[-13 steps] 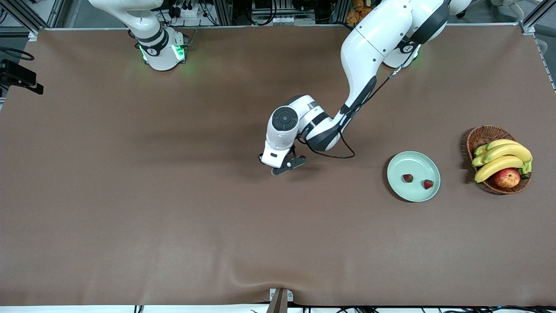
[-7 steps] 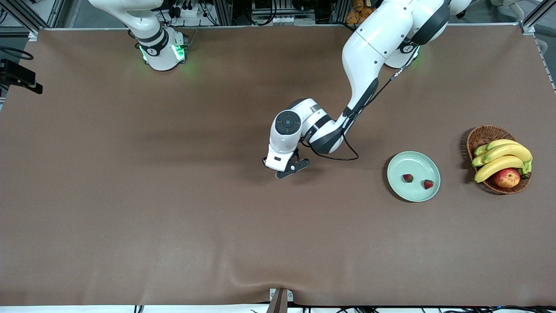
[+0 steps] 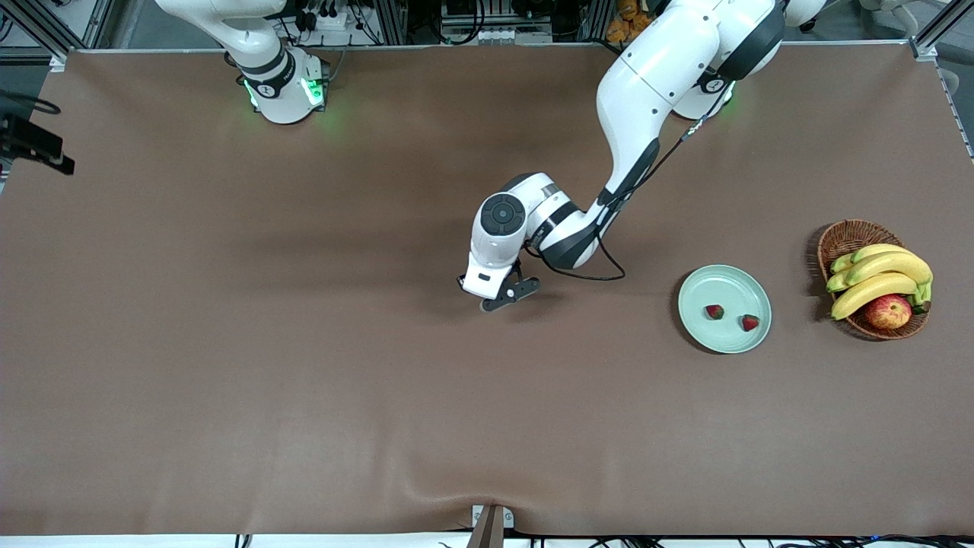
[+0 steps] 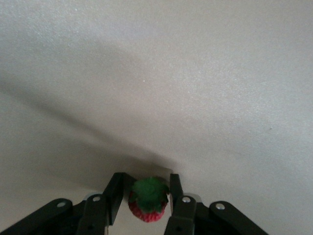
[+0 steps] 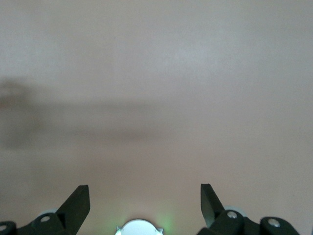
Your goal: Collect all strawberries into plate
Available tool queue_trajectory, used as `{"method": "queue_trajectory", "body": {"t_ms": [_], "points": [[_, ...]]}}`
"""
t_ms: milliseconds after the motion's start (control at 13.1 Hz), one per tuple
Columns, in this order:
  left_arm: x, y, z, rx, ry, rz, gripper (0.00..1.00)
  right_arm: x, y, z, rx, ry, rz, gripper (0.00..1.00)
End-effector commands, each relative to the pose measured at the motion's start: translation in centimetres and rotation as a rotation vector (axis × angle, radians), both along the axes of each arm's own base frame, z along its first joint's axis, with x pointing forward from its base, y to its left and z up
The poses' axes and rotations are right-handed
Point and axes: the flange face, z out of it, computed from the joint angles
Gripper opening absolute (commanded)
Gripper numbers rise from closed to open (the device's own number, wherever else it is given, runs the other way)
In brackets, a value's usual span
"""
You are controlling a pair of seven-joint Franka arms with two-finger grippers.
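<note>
1. since a second ago my left gripper point(image 3: 498, 298) has stayed over the same spot, mid-table.
2. my fingers point(image 4: 113, 195) are closing on the third strawberry point(image 4: 148, 200).
3. i'd lift gently, carrying it to the plate point(image 3: 700, 289), right of centre, holding two strawberries point(image 3: 714, 311).
4. my right gripper point(image 5: 142, 200) waits, spread wide.

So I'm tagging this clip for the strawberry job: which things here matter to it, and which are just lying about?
Part of the job:
- two strawberries on the plate
- third strawberry between the left gripper fingers, mid-table
- right gripper, open, waiting

Just lying about:
- wicker basket at the far right
- bananas
- apple
</note>
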Motion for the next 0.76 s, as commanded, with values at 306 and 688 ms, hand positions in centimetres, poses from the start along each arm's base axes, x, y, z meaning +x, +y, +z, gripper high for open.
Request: {"method": "queue_trajectory", "body": {"t_ms": [306,688], "points": [[2.2,0.6,3.4,-0.028,-0.056,0.020,0.00,1.7,0.8,-4.5,-0.011,-0.030,-0.016,1.00],[7.1,9.8,15.4,0.045,-0.054,0.014,0.00,1.6,0.7,-4.4,-0.012,-0.021,-0.042,1.00]]}}
